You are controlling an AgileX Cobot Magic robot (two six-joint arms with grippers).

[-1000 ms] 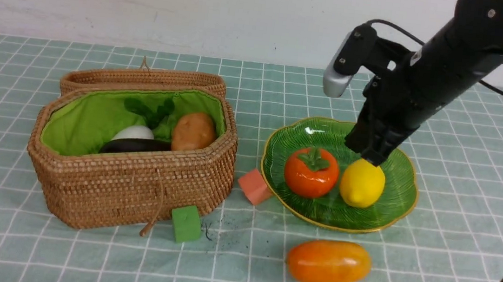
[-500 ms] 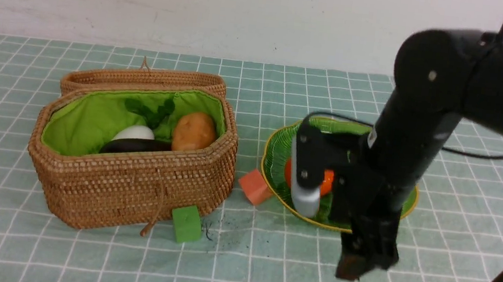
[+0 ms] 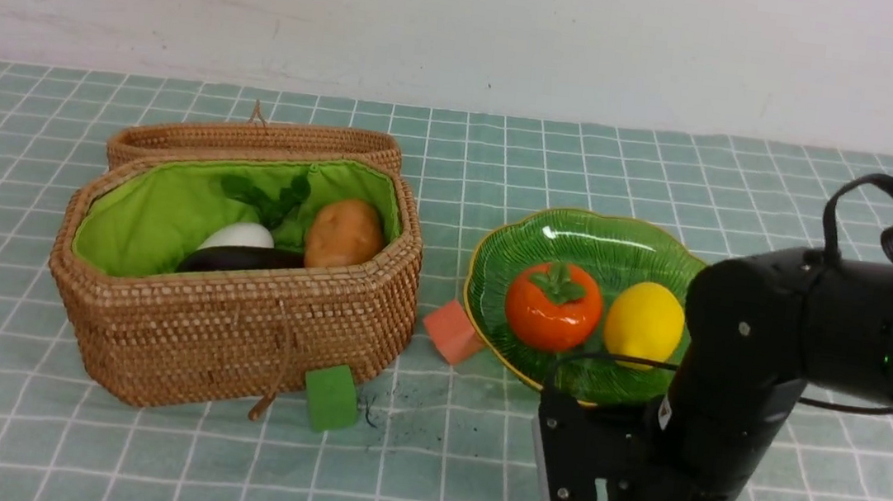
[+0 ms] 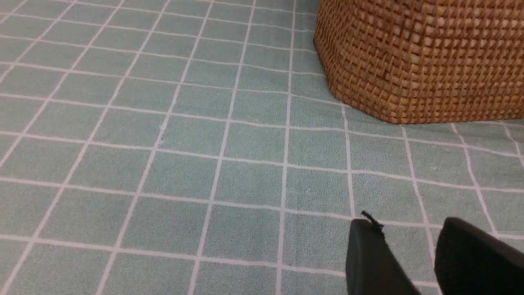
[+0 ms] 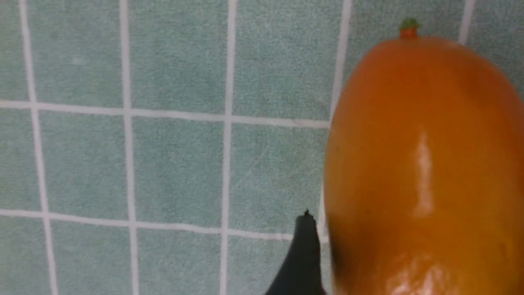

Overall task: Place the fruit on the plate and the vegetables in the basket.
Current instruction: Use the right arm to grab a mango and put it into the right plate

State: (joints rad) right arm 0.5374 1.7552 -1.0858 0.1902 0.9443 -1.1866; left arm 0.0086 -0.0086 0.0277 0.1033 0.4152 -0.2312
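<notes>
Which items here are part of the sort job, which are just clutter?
Job: plate, persimmon-like fruit, lemon, mango, basket, potato, radish, eggplant.
Clutter: pink cube, green cube, basket lid.

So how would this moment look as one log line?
right gripper: open beside oblong orange mango | ribbed green glass plate: two fruits | left gripper: idle

A pale green cloth (image 3: 143, 451) with a white grid covers the surface; a small salmon-pink cube (image 3: 451, 331) lies on it, tilted; a small green cube (image 3: 330, 398) sits nearer the camera, left of the pink one; dark specks (image 3: 398, 399) dot the cloth beside it; a plain whitish wall (image 3: 355, 17) stands behind.
</notes>
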